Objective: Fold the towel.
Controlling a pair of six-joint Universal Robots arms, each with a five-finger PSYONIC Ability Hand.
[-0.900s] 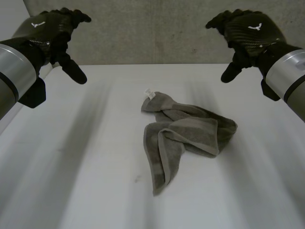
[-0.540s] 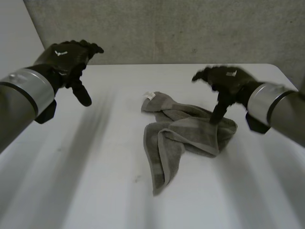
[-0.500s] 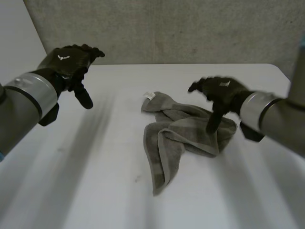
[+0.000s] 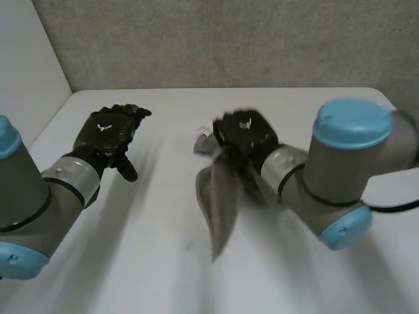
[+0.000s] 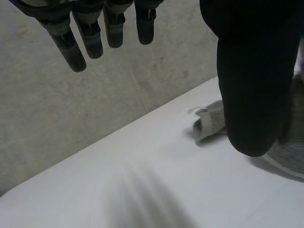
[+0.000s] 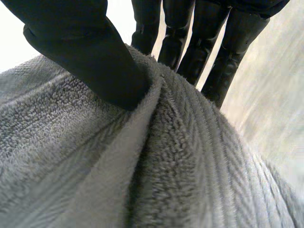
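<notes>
The grey towel (image 4: 221,196) lies bunched near the middle of the white table (image 4: 118,255), part of it raised in a long fold. My right hand (image 4: 245,131) is over its far end, shut on it. In the right wrist view the thumb (image 6: 80,42) and fingers (image 6: 190,42) pinch a ridge of the towel (image 6: 95,161). My left hand (image 4: 108,134) hovers open to the left of the towel, apart from it. In the left wrist view its fingers (image 5: 90,38) hang straight, and the towel corner with a white tag (image 5: 203,123) lies beyond the thumb (image 5: 251,71).
A grey concrete wall (image 4: 229,39) runs along the table's far edge. My right arm's blue-capped elbow (image 4: 350,127) stands over the table's right side. Bare tabletop lies in front of the towel and to its left.
My right hand has swept leftward across the towel and closed on it, pulling the cloth up into a fold. My left hand has come down and nearer, staying open.
</notes>
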